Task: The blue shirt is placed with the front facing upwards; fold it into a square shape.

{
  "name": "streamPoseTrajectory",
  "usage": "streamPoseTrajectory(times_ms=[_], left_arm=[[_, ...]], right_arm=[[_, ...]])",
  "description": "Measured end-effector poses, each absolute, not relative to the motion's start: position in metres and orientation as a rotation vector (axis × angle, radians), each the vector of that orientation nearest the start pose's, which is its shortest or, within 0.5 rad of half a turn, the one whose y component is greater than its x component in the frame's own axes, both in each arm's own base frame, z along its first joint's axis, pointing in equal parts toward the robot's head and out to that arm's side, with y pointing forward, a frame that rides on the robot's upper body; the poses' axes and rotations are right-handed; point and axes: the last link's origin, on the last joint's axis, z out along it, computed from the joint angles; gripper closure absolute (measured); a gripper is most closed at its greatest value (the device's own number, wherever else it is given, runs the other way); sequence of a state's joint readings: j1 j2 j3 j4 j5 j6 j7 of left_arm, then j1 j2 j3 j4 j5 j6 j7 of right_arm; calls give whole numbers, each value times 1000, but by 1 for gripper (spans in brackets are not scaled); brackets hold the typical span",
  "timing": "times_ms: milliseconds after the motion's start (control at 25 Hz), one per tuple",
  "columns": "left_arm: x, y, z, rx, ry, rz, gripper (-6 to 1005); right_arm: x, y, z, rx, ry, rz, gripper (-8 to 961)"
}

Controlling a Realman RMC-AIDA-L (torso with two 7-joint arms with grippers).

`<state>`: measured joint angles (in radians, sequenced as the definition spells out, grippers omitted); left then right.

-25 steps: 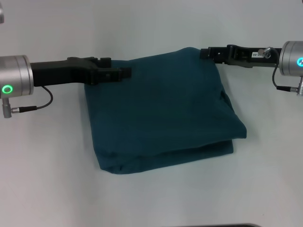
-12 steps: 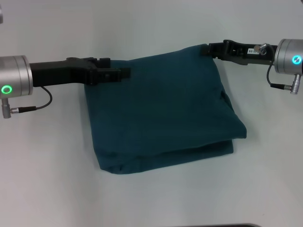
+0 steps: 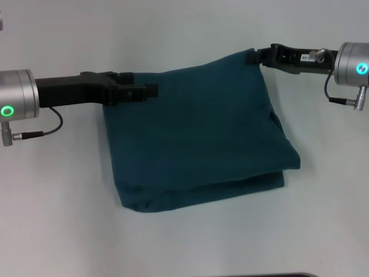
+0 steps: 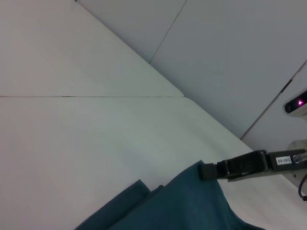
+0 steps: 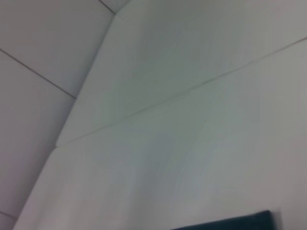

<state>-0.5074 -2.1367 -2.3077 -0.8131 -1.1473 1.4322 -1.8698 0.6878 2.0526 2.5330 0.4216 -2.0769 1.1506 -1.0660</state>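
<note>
The folded dark teal-blue cotton shirt [image 3: 199, 135] spans mid-frame between the end effectors, the right [image 3: 258, 56] pinching an upper corner, the left open at the far-left edge.

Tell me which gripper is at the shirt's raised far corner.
The right gripper, at the lifted far-right corner of the blue shirt; the left gripper sits lower at the far-left edge.

Your white table [image 3: 190, 242] filling the frame, the folded blue shirt [image 3: 196, 138] lying on it at centre, plain side up
</note>
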Motion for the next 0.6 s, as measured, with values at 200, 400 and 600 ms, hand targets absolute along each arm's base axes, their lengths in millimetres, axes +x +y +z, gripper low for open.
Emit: streamPoseTrajectory(times_ms=[200, 400, 600], left_arm=[[-243, 343, -13, -2611, -1126, -655, 95], [-243, 343, -13, -2610, -1127, -656, 95], [-243, 344, -13, -2607, -1128, -659, 96]], right_arm=[[263, 390, -15, -2220, 1615, 739, 901], [256, 393, -6, -2255, 1573, 772, 901], [248, 397, 6, -2277, 1531, 805, 900]])
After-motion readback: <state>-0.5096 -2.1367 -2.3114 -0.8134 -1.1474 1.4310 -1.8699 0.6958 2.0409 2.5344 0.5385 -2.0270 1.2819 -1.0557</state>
